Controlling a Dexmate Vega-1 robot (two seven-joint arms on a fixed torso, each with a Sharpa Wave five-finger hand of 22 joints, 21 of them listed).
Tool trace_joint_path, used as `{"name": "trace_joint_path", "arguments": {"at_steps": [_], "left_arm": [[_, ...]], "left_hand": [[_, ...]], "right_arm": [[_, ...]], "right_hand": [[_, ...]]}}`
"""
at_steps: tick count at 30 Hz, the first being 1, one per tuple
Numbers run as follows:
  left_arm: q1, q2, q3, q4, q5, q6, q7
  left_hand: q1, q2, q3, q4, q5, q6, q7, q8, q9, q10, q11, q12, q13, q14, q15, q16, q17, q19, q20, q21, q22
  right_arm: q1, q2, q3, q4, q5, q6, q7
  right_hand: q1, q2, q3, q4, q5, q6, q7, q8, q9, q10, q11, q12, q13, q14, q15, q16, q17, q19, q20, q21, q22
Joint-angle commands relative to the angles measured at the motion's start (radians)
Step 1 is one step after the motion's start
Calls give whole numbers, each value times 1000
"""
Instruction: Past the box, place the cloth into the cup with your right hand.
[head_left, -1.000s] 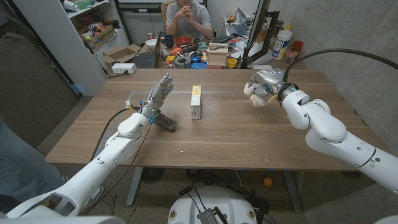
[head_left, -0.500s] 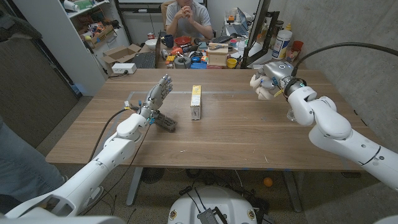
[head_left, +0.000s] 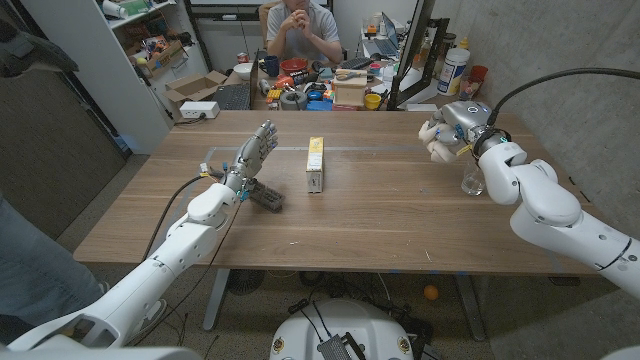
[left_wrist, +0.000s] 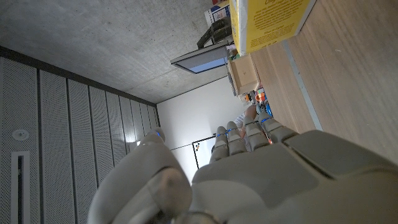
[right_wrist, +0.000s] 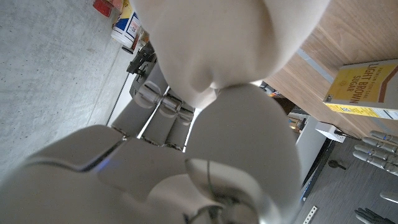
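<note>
right hand (head_left: 447, 137): raised over the table's far right part, fingers curled round the cloth (head_left: 436, 145), a pale bunch sticking out on its box side; in the right wrist view the cloth (right_wrist: 230, 37) bulges out of the fist (right_wrist: 205, 155)
cup (head_left: 473, 178): clear, upright on the table, just nearer the robot than the right hand, right forearm beside it; cloth not in it
box (head_left: 315, 163): yellow and white, lying mid-table, well apart from the right hand on its left; also seen from the left wrist (left_wrist: 267, 22) and right wrist (right_wrist: 367, 87)
left hand (head_left: 255, 150): up off the table left of the box, fingers straight and spread, holding nothing; its palm shows in the left wrist view (left_wrist: 249, 168)
dark block (head_left: 265, 195): on the table near the left wrist
table (head_left: 380, 215): wood
person (head_left: 305, 25): seated behind the table, hands together at a cluttered desk
</note>
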Motion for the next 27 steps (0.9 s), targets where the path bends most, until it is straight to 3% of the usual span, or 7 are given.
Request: {"name": "trace_joint_path", "arguments": {"at_steps": [1,15,27], "left_arm": [[-6,-6,15,4,5,10,-8],[19,17,7,-38,17,27,22],[17,15,14,-43,22,37,29]], "left_hand": [[0,9,-2,1,-1,9,0,-4,4,2,-2,4,4,0,0,2,5,-2,-2,1,4],[1,10,-4,0,-1,8,2,-5,4,3,-2,4,5,1,1,3,5,-2,-2,1,4],[2,11,-5,0,-2,12,2,-3,4,2,-2,4,5,0,-1,2,5,-2,-2,1,4]], "right_arm": [[-27,-31,22,34,66,-20,-60],[-19,-63,17,99,135,-18,-118],[-61,-142,64,82,189,-68,-131]], "right_hand": [[60,75,-4,0,4,7,-2,5,1,62,-61,-1,85,21,-29,7,7,-6,-46,7,4],[57,76,-10,0,4,18,-7,5,-8,65,-66,-13,85,18,-30,7,16,-18,-45,21,3],[56,76,-14,-1,3,20,-9,4,-14,70,-68,-22,87,15,-31,6,23,-25,-45,35,2]]}}
